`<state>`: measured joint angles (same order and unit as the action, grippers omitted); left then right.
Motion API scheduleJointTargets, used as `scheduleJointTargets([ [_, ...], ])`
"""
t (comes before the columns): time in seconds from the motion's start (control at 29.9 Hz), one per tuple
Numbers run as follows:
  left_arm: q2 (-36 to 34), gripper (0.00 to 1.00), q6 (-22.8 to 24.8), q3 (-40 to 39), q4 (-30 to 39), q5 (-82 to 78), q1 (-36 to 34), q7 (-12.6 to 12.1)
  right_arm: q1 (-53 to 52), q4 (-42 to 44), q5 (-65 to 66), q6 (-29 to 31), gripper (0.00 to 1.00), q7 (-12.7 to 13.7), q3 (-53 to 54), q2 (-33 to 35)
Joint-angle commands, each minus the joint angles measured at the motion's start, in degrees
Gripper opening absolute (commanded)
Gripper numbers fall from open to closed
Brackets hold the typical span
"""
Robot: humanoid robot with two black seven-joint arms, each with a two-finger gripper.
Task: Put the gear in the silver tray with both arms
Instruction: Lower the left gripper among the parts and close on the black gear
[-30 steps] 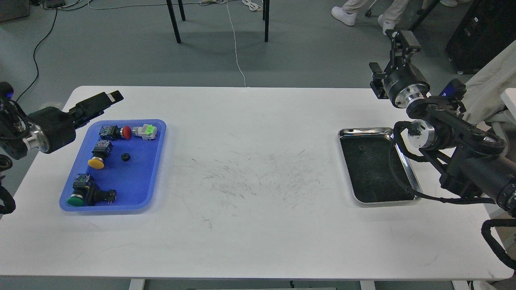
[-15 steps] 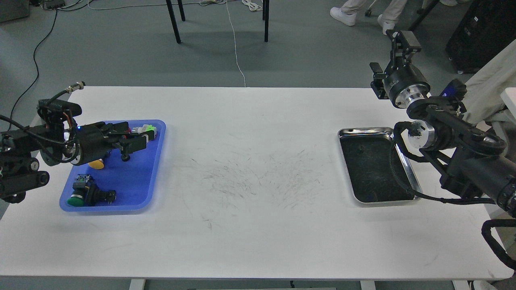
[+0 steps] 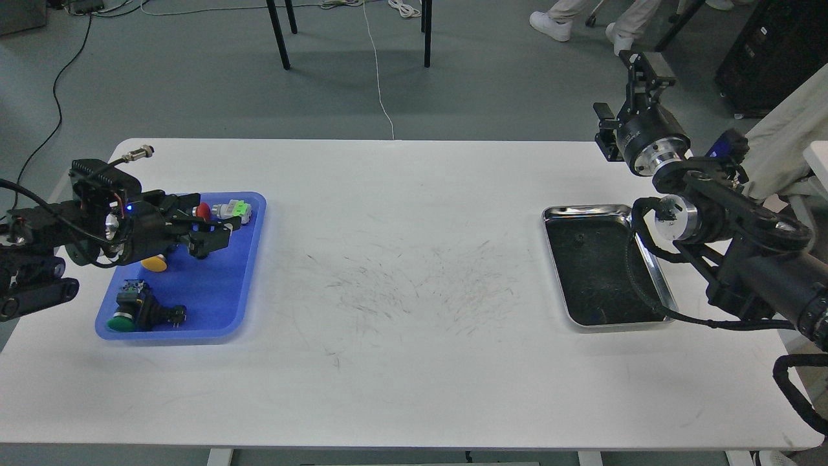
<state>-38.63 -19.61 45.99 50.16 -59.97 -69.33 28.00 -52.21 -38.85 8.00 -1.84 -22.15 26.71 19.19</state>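
Hovering left pincer [image 3: 217, 234] over blue tray [image 3: 242, 285], silver tray [image 3: 585, 210] far right

open tabletop [image 3: 401, 336] mid-table, blue tray [image 3: 249, 272] crowded (push-buttons [image 3: 139, 310])

The left gripper [image 3: 208, 234] hung low over the blue tray [image 3: 228, 304], fingers spread above its switches. The right gripper [image 3: 631, 84] stood raised beyond the white table [image 3: 414, 362]'s far corner, behind the silver tray [image 3: 585, 211].
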Motion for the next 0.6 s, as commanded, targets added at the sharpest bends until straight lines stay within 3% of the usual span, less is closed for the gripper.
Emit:
scheduleJointTargets([
  [0.0,-0.1,0.92,-0.3,-0.2,-1.0,-0.1,1.9,0.0,0.0,-0.1,0.1,0.1,0.94,0.0,0.0,0.2],
  [0.57,0.3,0.92,-1.5,1.9,-3.0,-3.6,1.9,0.0,0.2,-0.1,0.2,0.1,0.94,0.0,0.0,0.3],
])
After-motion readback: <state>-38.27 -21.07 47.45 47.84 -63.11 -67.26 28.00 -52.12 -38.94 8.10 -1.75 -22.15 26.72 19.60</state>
